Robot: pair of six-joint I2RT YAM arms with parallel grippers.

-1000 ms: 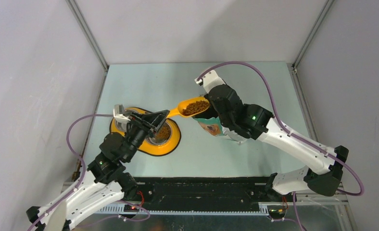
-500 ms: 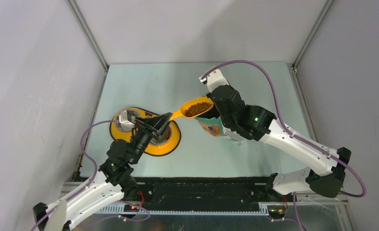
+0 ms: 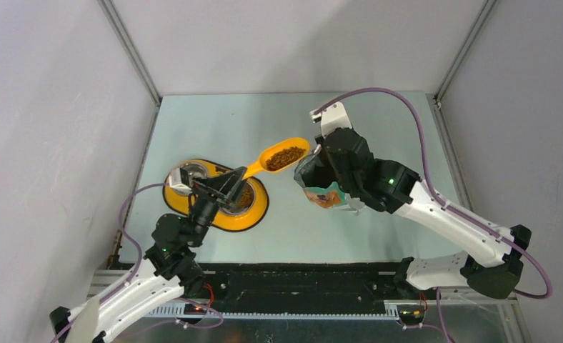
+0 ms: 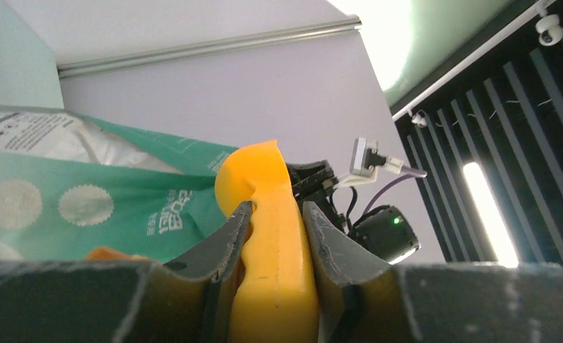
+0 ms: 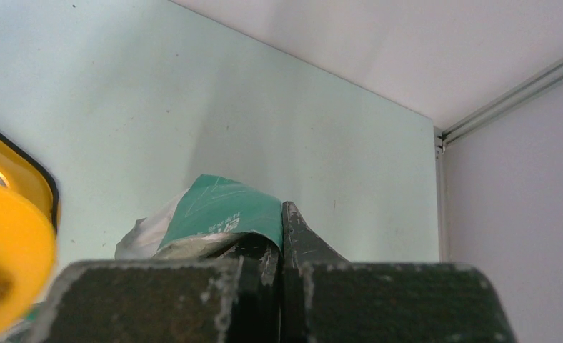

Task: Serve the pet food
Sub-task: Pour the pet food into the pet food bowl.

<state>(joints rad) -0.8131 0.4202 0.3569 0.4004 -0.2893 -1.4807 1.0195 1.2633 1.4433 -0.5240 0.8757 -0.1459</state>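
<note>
My left gripper [image 3: 237,177] is shut on the handle of an orange scoop [image 3: 278,157], seen close between my fingers in the left wrist view [image 4: 271,236]. The scoop's bowl holds brown kibble [image 3: 286,156] and hangs in the air between the bag and the bowls. More kibble [image 3: 243,196] lies in the right steel bowl of the yellow double feeder [image 3: 253,214]. My right gripper [image 3: 320,168] is shut on the top edge of the green-and-white bag [image 3: 324,194], pinched between its jaws in the right wrist view [image 5: 221,211].
The feeder's left steel bowl [image 3: 193,174] sits under my left wrist. The table's far half, behind the scoop, is pale green surface [image 3: 228,121]. Grey walls close the left, back and right sides.
The scoop of kibble has turned a little away from the bag's mouth. My right arm has drawn the bag a little right and toward the front.
</note>
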